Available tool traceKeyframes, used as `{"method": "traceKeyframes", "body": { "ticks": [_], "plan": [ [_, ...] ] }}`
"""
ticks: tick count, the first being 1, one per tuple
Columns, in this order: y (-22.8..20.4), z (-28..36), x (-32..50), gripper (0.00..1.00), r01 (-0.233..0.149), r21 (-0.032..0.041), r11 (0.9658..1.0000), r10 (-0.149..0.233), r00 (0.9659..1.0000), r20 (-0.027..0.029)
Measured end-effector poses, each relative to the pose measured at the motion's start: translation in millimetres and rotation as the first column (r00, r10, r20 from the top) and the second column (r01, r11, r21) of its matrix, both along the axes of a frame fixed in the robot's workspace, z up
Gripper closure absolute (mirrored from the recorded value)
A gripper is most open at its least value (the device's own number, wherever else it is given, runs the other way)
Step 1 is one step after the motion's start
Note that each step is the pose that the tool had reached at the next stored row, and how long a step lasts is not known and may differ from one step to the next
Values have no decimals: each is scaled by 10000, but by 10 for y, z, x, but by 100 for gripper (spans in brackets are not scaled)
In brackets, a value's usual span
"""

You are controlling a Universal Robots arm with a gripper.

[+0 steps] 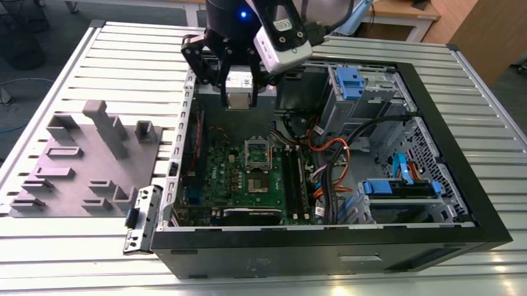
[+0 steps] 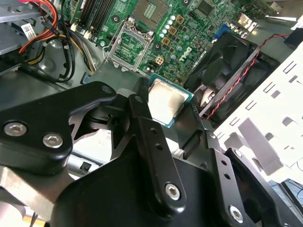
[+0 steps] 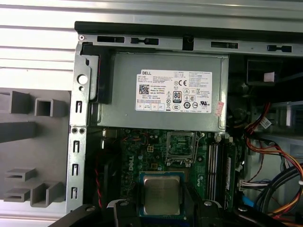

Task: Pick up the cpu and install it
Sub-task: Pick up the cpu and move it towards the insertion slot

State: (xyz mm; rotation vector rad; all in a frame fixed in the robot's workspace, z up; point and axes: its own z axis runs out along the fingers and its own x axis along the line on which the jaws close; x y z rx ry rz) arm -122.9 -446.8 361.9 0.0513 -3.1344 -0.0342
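Observation:
My gripper (image 1: 239, 91) hangs over the back of the open computer case (image 1: 461, 203), shut on the cpu (image 1: 239, 100), a flat square chip with a silver-grey top. In both wrist views the cpu (image 2: 165, 101) (image 3: 162, 194) sits between the black fingers (image 2: 142, 118), held by its edges. The gripper (image 2: 166, 108) (image 3: 162, 204) is above the green motherboard (image 1: 222, 179). The dark square socket (image 1: 258, 154) (image 2: 130, 45) (image 3: 182, 146) with its metal frame lies lower on the board, apart from the cpu, with nothing in it.
A grey plastic tray (image 1: 82, 166) with raised blocks lies on the slatted table at the exterior view's left. The case holds a power supply (image 3: 163, 90), a black fan (image 2: 227, 61), bundled cables (image 1: 337, 154) and blue drive brackets (image 1: 399, 188).

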Motion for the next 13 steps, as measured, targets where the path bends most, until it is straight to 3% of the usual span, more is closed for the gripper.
{"method": "traceKeyframes", "body": {
  "ticks": [13],
  "plan": [
    [0, -52, 0, 53, 0, -1, 10000, 0, 10000, 0]
  ]
}}
